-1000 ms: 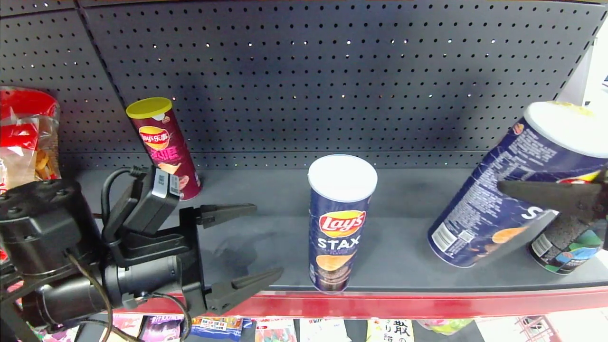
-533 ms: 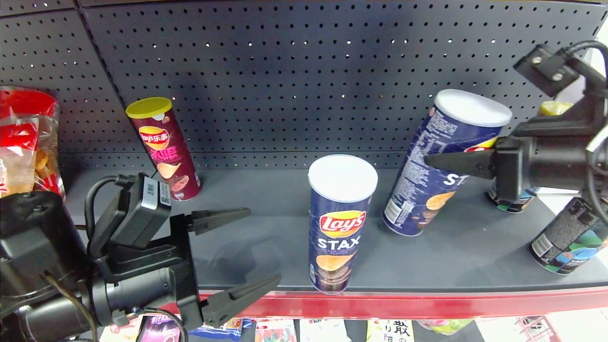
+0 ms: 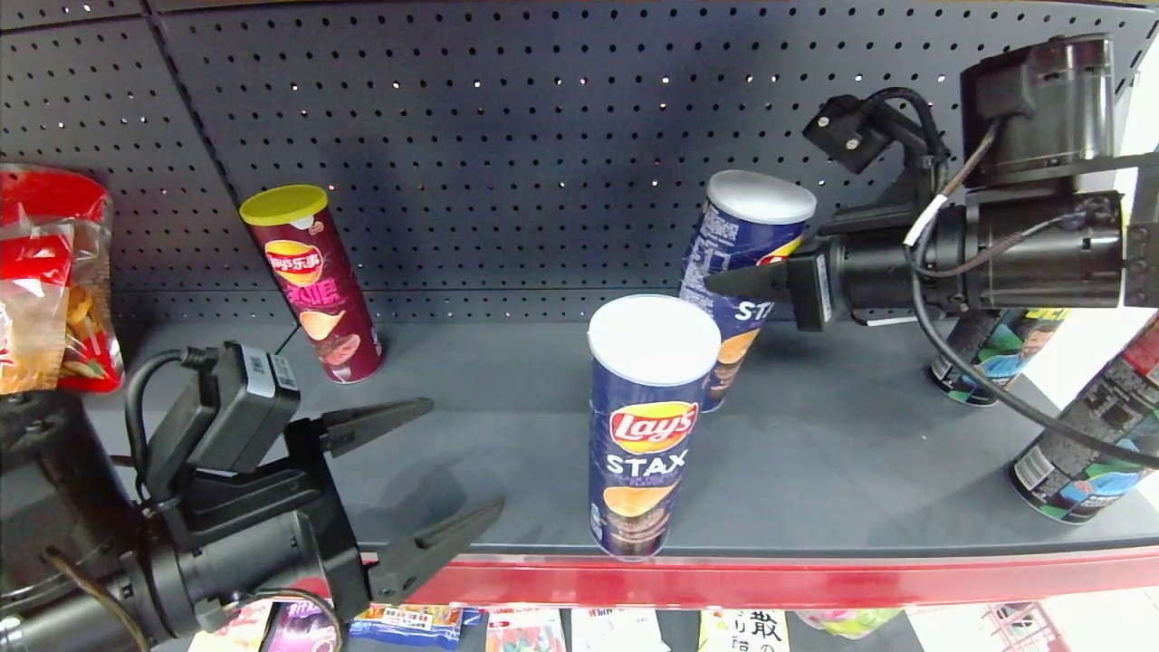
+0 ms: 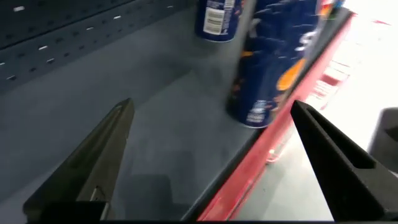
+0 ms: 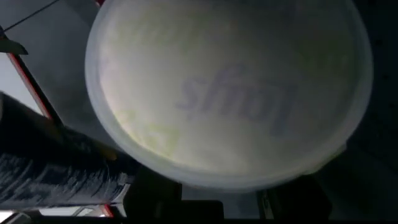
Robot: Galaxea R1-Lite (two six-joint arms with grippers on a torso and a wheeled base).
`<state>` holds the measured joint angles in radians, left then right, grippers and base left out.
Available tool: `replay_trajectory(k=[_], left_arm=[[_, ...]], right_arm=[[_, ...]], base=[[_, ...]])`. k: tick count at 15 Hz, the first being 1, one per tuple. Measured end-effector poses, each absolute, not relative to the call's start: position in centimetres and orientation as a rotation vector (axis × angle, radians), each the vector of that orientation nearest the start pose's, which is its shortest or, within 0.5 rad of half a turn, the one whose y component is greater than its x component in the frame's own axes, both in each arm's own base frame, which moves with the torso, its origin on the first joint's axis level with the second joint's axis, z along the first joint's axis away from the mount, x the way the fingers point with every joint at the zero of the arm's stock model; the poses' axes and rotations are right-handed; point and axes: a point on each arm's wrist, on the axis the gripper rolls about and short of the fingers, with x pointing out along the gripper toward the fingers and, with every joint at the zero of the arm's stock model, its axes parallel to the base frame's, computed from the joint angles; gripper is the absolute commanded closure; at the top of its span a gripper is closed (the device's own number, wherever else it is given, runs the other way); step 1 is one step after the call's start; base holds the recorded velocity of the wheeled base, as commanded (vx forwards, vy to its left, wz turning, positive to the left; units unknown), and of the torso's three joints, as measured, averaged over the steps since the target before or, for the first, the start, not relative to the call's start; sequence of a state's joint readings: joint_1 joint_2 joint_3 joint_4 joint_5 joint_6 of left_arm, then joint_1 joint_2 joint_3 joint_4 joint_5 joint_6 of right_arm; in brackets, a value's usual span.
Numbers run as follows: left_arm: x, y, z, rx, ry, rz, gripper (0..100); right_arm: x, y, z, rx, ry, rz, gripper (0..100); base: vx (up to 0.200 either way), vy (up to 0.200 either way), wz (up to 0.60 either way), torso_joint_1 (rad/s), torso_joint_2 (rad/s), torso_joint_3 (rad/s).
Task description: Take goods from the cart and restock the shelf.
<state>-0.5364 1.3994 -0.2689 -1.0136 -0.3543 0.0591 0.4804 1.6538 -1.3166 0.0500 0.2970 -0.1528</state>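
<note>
In the head view the right gripper (image 3: pixel 770 272) comes in from the upper right of the frame and is closed around the tilted blue chip can (image 3: pixel 724 240), gripping it just below its white lid. This can sits right of centre, over the rear half of the dark shelf (image 3: pixel 860 453) and close to the perforated back panel (image 3: pixel 543 136). Its top leans toward the right. Its base is partly hidden behind the upright blue chip can (image 3: pixel 647 426), so contact with the shelf cannot be judged. The upright can stands at the centre of the frame, at the shelf's front edge, just above the red edge strip (image 3: pixel 770 580).

The left gripper (image 3: pixel 444 471) is in the lower left of the frame, its jaws spread wide with nothing between them, near the shelf's front edge and well apart from both blue cans. In the left wrist view the same gripper (image 4: pixel 211 155) frames bare shelf (image 4: pixel 93 93), with the upright blue chip can (image 4: pixel 267 68) beyond it.

A maroon chip can with a yellow lid (image 3: pixel 312 281) stands at the left, against the back panel. A red snack bag (image 3: pixel 45 272) is at the far left. Two dark printed cans (image 3: pixel 996 349) (image 3: pixel 1077 471) stand at the right edge.

In the right wrist view the tilted can's pale lid (image 5: pixel 230 93) is seen from close up.
</note>
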Motion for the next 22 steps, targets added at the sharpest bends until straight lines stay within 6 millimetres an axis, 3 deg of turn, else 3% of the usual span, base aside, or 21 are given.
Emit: replay_trajectory(k=[5,10,15,16,22], left_arm=[[15.8,-9.1,15.4,0.072,0.169,-0.747,0],[13.8,-7.5,15.7,0.058,0.233,-0.697,0],[13.3,-7.3,16.3,0.052,0.198,-0.705,0],[13.3,-7.3,16.3,0.052,0.197,-0.706,0],[13.3,-7.3,16.2,0.053,0.203,-0.712,0]], right_arm=[[29.4,16.3,26.0,-0.196,0.331,0.811,100],[29.9,17.7,25.0,-0.2,0.354,0.841,100],[29.9,17.9,24.6,-0.199,0.368,0.844,100],[29.9,17.9,24.5,-0.199,0.37,0.845,0],[28.6,17.4,24.5,-0.2,0.383,0.84,0]], base=[[0.0,0.0,0.0,0.0,0.0,0.0],[0.0,0.0,0.0,0.0,0.0,0.0],[0.0,0.0,0.0,0.0,0.0,0.0],[0.0,0.0,0.0,0.0,0.0,0.0],[0.0,0.0,0.0,0.0,0.0,0.0]])
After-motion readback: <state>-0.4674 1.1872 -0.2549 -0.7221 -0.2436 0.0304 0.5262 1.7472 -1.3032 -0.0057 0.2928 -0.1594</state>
